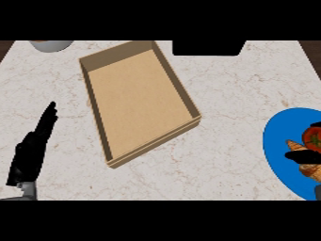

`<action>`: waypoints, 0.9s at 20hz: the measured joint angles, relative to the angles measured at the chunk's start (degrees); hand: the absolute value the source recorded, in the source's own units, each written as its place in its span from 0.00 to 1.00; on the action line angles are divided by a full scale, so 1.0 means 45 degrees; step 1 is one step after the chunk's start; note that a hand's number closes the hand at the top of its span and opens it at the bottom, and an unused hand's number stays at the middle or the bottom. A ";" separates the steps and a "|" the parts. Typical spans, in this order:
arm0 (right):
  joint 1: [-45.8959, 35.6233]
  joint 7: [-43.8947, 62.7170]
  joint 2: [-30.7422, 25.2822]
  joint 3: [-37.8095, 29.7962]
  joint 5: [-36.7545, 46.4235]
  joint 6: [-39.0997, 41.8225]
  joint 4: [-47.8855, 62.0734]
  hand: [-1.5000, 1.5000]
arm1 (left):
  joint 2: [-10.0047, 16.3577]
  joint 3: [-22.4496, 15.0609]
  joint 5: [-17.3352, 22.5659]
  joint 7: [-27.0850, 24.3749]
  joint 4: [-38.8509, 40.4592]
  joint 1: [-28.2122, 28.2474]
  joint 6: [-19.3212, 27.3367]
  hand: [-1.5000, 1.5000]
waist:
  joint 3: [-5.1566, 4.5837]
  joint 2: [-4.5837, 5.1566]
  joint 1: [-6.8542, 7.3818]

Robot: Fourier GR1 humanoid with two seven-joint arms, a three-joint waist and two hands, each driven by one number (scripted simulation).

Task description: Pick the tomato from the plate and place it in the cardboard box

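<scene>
A pale marble counter (246, 84) carries a cardboard box (138, 94) at its middle. At its right edge, a blue plate (279, 136) holds the tomato (317, 138) beside a pastry (310, 170). The right hand (305, 156) is at the tomato; whether it grips cannot be told. The left hand (31, 150) lies flat and straight near the lower left corner.

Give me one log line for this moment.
tomato: on plate, not in cardboard box | right hand: over plate, next to tomato | left hand: open, resting lower left
</scene>
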 measured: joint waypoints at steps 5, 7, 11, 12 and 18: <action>0.0349 0.0142 0.0156 0.0200 0.0958 -0.0585 -0.0612 1.00 | -0.0300 -0.0095 -0.0213 -0.0205 0.0268 0.0026 0.0110 0.50 | 0.0019 0.0010 -0.0020; 0.0265 0.0416 0.0385 0.0960 0.1489 0.0144 -0.1081 1.00 | -0.0273 -0.0091 -0.0223 -0.0180 0.0221 -0.0045 0.0072 0.50 | 0.0016 0.0012 0.0009; -0.0186 0.0752 0.1273 0.3163 0.2367 0.2347 -0.1284 1.00 | -0.0198 -0.0077 -0.0233 -0.0062 0.0336 -0.0350 -0.0006 0.50 | 0.0022 0.0050 0.0201; -0.0310 0.1022 0.1529 0.3679 0.2627 0.2924 -0.1469 1.00 | -0.0118 -0.0013 -0.0138 -0.0096 0.0298 -0.0263 -0.0119 0.50 | 0.0031 0.0043 0.0218; -0.0625 0.2855 0.2398 0.5560 0.3604 0.6133 -0.4584 1.00 | -0.0024 0.0209 -0.0019 -0.0161 0.0085 0.0045 -0.0232 0.50 | 0.0078 0.0027 0.0036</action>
